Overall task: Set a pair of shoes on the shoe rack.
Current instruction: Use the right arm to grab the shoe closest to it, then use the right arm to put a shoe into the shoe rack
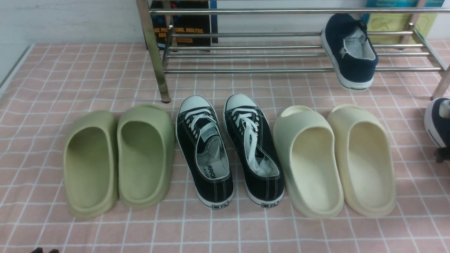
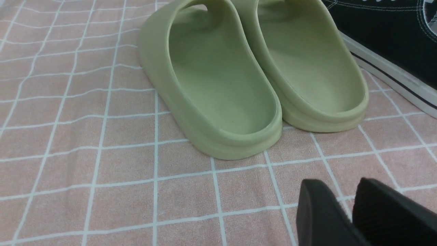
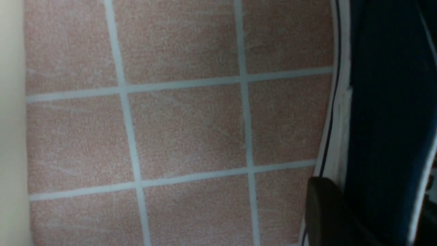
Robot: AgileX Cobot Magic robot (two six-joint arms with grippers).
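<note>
One navy sneaker (image 1: 351,52) with a white sole lies heel-forward on the lower rods of the chrome shoe rack (image 1: 246,70), at its right end. The second navy sneaker (image 1: 436,123) sits at the far right edge of the front view, on or just above the cloth in front of the rack's right leg. My right gripper (image 3: 375,208) is closing on this sneaker's side wall (image 3: 385,112). One finger (image 3: 321,208) presses the outside by the white sole; the other is hidden. My left gripper (image 2: 336,186) is part open and empty, low over the cloth behind the green slippers.
In a row before the rack stand green slippers (image 1: 119,158), black lace-up sneakers with white toe caps (image 1: 228,147) and cream slippers (image 1: 334,158). All rest on a pink checked cloth (image 1: 52,80). Books stand behind the rack (image 1: 186,24).
</note>
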